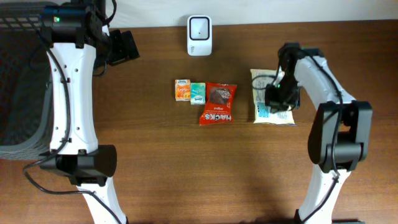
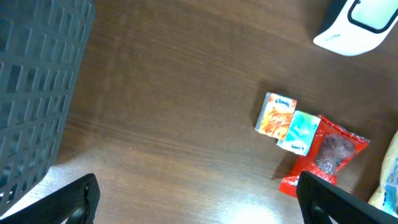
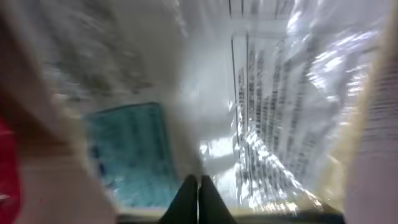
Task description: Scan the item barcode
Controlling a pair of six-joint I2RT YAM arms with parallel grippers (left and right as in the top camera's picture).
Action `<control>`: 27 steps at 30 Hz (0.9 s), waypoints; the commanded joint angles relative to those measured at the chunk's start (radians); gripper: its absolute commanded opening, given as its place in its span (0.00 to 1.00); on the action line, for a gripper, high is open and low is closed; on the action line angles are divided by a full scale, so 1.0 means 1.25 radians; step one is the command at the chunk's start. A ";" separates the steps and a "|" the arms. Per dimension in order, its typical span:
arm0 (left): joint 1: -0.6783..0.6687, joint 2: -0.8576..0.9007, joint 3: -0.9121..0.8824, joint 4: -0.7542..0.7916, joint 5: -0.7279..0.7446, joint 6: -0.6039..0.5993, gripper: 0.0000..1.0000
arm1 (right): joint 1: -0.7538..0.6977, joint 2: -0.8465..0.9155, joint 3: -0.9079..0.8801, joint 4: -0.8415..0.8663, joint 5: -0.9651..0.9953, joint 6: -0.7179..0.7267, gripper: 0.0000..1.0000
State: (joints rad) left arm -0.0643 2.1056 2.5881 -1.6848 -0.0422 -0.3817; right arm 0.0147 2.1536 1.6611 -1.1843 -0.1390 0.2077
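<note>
Overhead view: the white packet (image 1: 264,112) lies flat on the table (image 1: 155,155) at about 3 o'clock from the centre. The right gripper (image 1: 278,98) stands on it. In the right wrist view its fingers (image 3: 186,202) are pressed together, pinching a fold of the shiny wrapper. At 9 o'clock from the packet lies a red snack bag (image 1: 217,103), then a teal tissue pack (image 1: 198,93) and an orange tissue pack (image 1: 182,90), touching each other. The white scanner (image 1: 199,35) stands at 12 o'clock. The left gripper (image 1: 121,46) is at 10 o'clock with its fingers spread wide, grasping nothing, beside a dark basket (image 1: 18,93).
</note>
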 commanded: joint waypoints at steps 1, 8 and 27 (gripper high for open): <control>0.002 -0.018 0.005 0.000 -0.008 0.007 0.99 | 0.011 -0.002 -0.123 0.110 -0.008 0.033 0.04; 0.002 -0.018 0.005 0.000 -0.008 0.007 0.99 | 0.012 -0.008 0.202 0.008 0.092 0.029 0.04; 0.002 -0.018 0.005 0.000 -0.008 0.007 0.99 | 0.015 -0.074 0.214 -0.005 0.099 0.028 0.99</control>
State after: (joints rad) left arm -0.0643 2.1052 2.5881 -1.6844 -0.0422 -0.3813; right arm 0.0235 2.1117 1.8950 -1.0935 -0.0017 0.2363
